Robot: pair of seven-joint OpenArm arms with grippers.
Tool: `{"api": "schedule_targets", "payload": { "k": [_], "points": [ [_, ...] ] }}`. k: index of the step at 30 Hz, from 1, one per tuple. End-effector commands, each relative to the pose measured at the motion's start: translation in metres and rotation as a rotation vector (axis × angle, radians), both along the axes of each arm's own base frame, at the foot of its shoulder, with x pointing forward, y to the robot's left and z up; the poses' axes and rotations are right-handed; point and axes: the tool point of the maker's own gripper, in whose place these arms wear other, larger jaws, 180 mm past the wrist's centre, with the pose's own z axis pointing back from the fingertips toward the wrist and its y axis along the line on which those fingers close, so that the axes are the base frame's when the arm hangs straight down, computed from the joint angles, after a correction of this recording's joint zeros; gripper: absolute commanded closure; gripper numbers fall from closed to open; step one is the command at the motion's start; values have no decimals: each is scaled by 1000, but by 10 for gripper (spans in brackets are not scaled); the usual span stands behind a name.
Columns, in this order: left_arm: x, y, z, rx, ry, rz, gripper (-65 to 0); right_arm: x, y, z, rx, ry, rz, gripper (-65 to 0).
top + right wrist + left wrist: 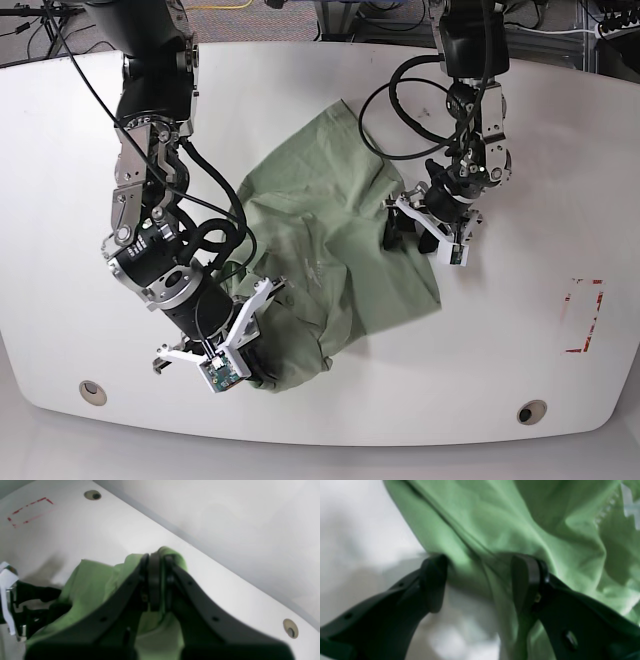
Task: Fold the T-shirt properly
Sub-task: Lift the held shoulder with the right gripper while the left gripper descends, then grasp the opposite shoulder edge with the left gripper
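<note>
The pale green T-shirt (pixel 320 240) lies rumpled across the middle of the white table (pixel 520 330), partly bunched at its near end. My right gripper (pixel 155 558) is shut on a bunched fold of the shirt, and green cloth pokes out past its tips; in the base view it (pixel 262 345) sits at the shirt's near-left corner. My left gripper (pixel 480 582) stands open at the shirt's right edge (pixel 393 228). A ridge of cloth runs between its black fingers (pixel 433 582) without being pinched.
Round holes sit in the table near its front edge (pixel 92 391) (pixel 531 411). A red tape rectangle (pixel 585 315) marks the right side. Black cables (pixel 400 100) loop over the table behind the left arm. The table's edge (pixel 225 562) runs just past my right gripper.
</note>
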Motion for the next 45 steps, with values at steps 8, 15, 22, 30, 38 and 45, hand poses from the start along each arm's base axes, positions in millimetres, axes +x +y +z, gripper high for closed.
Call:
{"api": "schedule_targets", "payload": {
  "k": [8,15,22,30,38,45],
  "points": [
    [1,-3,-14,1,60,-10,-365,0,-1,21,19,-74,8,0],
    [1,0,-16,11,65,-9,-53,2,-14,20,32,-70,-28,0],
    [-5,10,-27,24,96,-1,-12,4,-26,23,45,-76,-64,0],
    [-11,40,-11,78,44,36,-1,8,-57,29,64,-89,-143,0],
    [-26,85,15,204,7,48,-3,10,-78,32,23,-98,-184,0],
    [-38,125,43,294,-33,101,-3,13,-85,39,13,-116,-197,0]
  ]
}}
